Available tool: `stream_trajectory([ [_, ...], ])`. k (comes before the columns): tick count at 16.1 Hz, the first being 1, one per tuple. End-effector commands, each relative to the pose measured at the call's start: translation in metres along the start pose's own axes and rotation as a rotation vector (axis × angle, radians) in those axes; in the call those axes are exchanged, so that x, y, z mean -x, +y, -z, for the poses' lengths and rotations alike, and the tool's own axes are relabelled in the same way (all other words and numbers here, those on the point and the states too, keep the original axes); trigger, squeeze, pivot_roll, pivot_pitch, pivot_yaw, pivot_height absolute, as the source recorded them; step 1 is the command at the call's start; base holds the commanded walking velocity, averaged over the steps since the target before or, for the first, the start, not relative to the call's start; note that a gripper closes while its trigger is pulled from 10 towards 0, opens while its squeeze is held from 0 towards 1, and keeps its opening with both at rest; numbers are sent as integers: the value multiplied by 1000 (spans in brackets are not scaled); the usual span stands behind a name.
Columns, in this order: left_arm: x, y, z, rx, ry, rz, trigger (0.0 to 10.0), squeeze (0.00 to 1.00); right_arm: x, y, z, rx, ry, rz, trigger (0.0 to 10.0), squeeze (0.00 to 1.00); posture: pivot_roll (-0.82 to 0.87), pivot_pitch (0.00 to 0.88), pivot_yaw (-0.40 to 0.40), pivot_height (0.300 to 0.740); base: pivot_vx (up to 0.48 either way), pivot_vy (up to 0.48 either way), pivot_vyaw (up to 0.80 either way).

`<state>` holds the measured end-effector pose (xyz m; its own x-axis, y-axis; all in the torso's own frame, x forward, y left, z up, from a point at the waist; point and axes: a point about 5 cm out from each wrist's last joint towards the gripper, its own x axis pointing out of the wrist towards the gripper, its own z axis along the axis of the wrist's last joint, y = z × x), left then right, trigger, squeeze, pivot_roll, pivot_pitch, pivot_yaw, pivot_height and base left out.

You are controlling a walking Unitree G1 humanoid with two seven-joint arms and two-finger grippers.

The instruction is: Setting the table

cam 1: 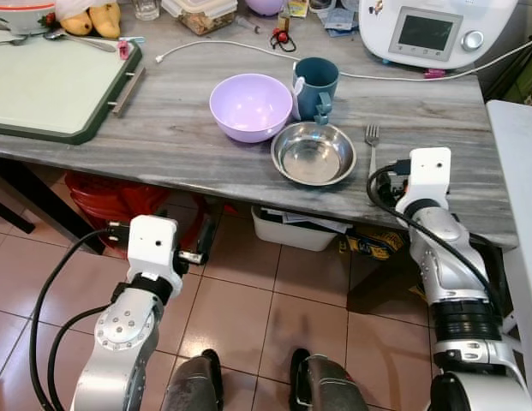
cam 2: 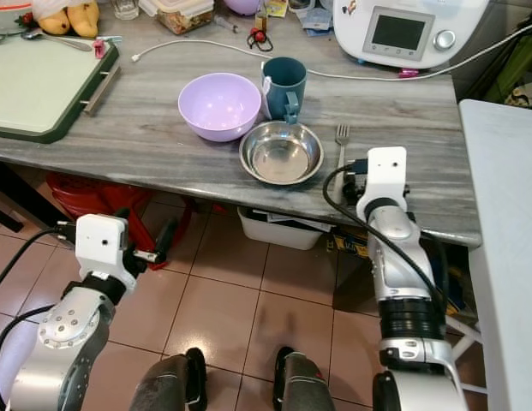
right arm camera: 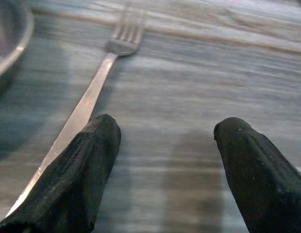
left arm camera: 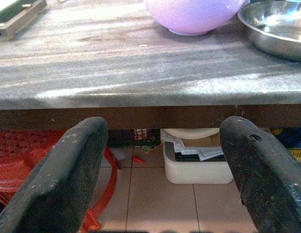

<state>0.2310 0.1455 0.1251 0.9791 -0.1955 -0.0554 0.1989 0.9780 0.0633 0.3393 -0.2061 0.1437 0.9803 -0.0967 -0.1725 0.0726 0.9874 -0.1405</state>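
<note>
Fork (cam 1: pixel 372 147) lies flat on the grey table (cam 1: pixel 180 137), tines pointing away from the robot, just right of the steel bowl (cam 1: pixel 313 153), at the bowl's 3 o'clock. Not touching the bowl as far as can be seen.

Right gripper (right arm camera: pixel 162 167) sits over the table edge just right of the fork handle, at the fork's 4 o'clock. Fingers spread wide, holding nothing. In the right wrist view the handle runs alongside one finger (right arm camera: pixel 77 170) and passes under or beside its tip; contact cannot be told. The other finger is well clear of the fork, over bare tabletop. Fork is outside the gap, to the left of the left finger.

Steel bowl: empty, upright. Purple bowl (cam 1: pixel 251 106) at its 10 o'clock, just beside it, rims close. Blue mug (cam 1: pixel 317 87) at the steel bowl's 12 o'clock, handle toward the robot, just beside the purple bowl.

Left gripper (left arm camera: pixel 165 165) hangs just above table height, in front of the table edge, fingers wide apart, empty. Left wrist view looks along the tabletop at the purple bowl and steel bowl rim.

Farther out: green-rimmed tray (cam 1: pixel 51 86) at the table's left end; white cable (cam 1: pixel 248 47) running across the far side; white appliance (cam 1: pixel 433 30) with screen at far right. Under the table: red stool (cam 1: pixel 111 199), white bin (cam 1: pixel 295 229). Tiled floor (cam 1: pixel 248 300).
</note>
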Motion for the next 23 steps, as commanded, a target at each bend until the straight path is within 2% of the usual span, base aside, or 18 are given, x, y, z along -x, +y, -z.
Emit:
stream_trajectory([
  [1,0,-1,3,-2,15,9,10000,0,2,4,6,-8,22,-24,10000,0,57,213,13,740,0,0,0],
  [5,0,-1,3,-2,14,10,10000,0,4,4,3,-13,0,-37,10000,0,55,212,13,740,0,0,0],
  [8,0,-1,3,0,12,10,10000,0,10,-3,-3,3,-33,-8,10000,0,56,207,10,740,0,0,0],
  [11,2,-2,3,6,8,8,10000,0,25,-7,-4,15,-56,16,10000,0,53,199,3,740,0,0,0],
  [13,4,-2,4,17,2,3,10000,0,47,-10,-4,50,-111,48,10000,0,40,179,0,740,0,0,0],
  [15,4,0,7,22,4,-15,10000,0,70,-5,1,91,-200,61,10000,0,27,159,1,740,0,0,0],
  [19,-2,-2,9,39,6,-19,10000,0,79,15,15,61,-197,15,10000,0,24,126,-3,740,-213,0,0],
  [22,-7,2,6,35,-13,-37,10000,0,78,21,5,23,-263,-6,10000,0,28,102,-12,740,-336,0,0],
  [23,-9,3,5,36,-23,-44,10000,0,77,21,2,-7,-289,19,10000,416,27,97,-10,740,-349,0,0],
])
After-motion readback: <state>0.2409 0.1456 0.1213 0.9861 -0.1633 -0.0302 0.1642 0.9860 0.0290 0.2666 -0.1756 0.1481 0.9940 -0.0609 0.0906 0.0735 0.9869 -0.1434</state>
